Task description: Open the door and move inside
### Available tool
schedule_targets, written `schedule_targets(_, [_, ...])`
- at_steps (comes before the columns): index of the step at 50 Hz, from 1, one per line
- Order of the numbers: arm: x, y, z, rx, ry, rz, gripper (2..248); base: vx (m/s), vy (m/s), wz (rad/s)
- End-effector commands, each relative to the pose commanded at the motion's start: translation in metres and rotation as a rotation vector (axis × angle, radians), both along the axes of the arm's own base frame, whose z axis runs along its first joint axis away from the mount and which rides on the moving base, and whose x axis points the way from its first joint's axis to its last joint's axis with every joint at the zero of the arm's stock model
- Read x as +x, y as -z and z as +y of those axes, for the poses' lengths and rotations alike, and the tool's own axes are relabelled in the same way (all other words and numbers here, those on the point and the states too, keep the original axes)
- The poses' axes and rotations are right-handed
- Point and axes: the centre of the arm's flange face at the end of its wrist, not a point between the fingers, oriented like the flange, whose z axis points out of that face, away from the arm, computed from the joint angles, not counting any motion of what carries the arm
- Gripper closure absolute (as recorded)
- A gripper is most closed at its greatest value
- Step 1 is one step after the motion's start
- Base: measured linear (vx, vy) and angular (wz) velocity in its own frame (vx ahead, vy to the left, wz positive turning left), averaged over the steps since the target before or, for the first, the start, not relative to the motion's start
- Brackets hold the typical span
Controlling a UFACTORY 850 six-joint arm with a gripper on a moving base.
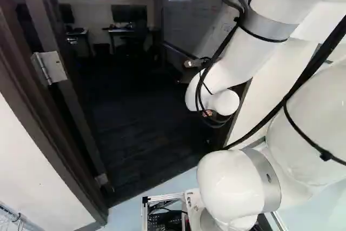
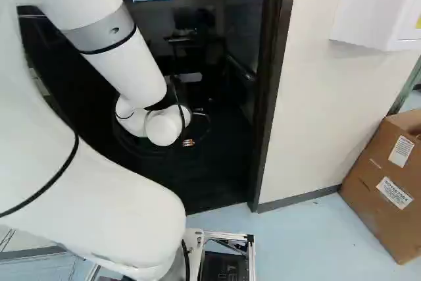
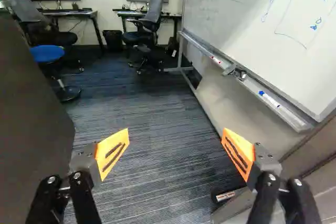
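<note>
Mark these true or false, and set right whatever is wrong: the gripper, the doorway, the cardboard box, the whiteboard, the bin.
1. The gripper is open, with nothing held between its fingers. True.
2. A closed door blocks the doorway. False: it is open onto a room with dark carpet.
3. The cardboard box is in the room past the door frame. False: it stands outside, by the pale wall.
4. The whiteboard is blank. False: it bears drawn marks.
5. A dark bin stands on the floor near the desks. True.
</note>
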Motion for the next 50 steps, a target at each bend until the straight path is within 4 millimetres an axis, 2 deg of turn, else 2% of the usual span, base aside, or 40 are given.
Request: schedule_targets(50, [0.0, 0.0, 0.0, 0.0, 0.0, 0.0, 3, 0.037, -0.002, -0.015])
